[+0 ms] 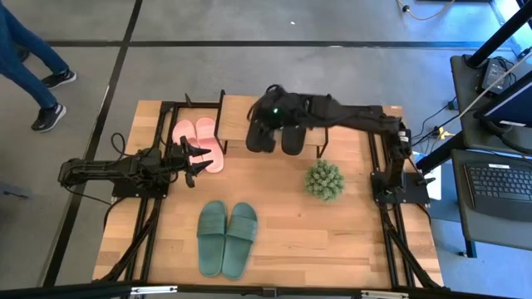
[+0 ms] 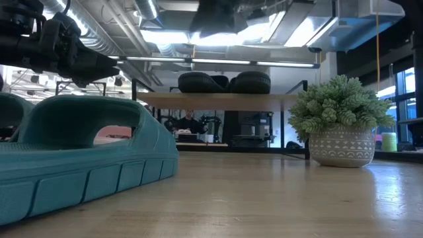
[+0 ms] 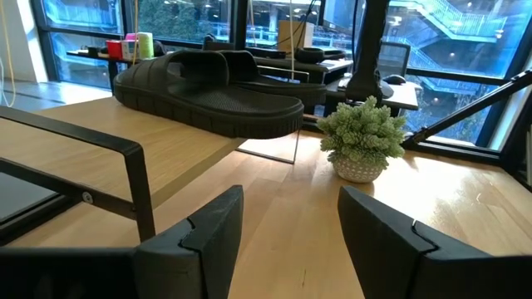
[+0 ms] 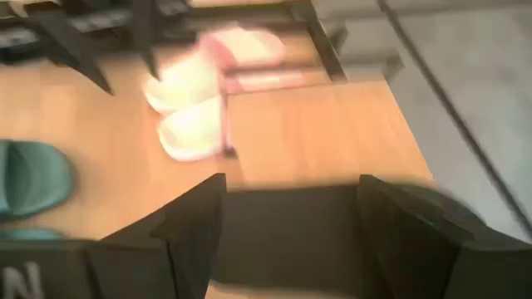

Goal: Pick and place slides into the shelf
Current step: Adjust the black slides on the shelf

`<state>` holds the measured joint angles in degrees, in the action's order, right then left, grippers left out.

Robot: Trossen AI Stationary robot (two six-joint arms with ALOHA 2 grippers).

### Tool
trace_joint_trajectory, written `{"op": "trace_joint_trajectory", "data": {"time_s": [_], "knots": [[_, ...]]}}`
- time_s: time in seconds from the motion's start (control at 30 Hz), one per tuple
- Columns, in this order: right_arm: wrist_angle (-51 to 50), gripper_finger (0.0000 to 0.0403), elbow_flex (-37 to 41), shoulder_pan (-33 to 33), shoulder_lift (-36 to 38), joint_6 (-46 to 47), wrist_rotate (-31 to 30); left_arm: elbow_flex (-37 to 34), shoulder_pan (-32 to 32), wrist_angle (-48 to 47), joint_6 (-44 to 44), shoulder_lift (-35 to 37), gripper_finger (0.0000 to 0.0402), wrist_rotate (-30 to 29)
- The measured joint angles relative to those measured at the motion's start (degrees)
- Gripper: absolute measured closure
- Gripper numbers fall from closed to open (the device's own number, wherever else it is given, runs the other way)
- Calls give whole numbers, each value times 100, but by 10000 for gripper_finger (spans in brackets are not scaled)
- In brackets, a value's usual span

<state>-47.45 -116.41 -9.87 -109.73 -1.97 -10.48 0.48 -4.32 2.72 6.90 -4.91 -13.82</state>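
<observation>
the right wrist view is blurred throughout: the pink slides are soft smears, and the black slides under the camera are a dark mass with no clear outline. the green slides are cut off by that picture's edge. in the high view the right gripper hides part of the black slides, and the left gripper covers an edge of the pink slides. in the low view one green slide fills the near corner, cut by the frame, and hides most of the pink slides behind it. a person at the high view's corner shows only legs.
</observation>
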Motion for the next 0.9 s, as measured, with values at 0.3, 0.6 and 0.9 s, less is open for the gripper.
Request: {"op": "trace_joint_trajectory", "data": {"time_s": [0.3,0.6,0.9], "knots": [[1482,130,706,270,-445,-390,-22,1,0,0,0,-3,211,13],[2039,130,1105,256,-590,-735,-28,-1,0,-6,0,-4,211,44],[1936,130,1105,256,-809,-781,-28,-1,0,-5,0,-4,211,42]]}}
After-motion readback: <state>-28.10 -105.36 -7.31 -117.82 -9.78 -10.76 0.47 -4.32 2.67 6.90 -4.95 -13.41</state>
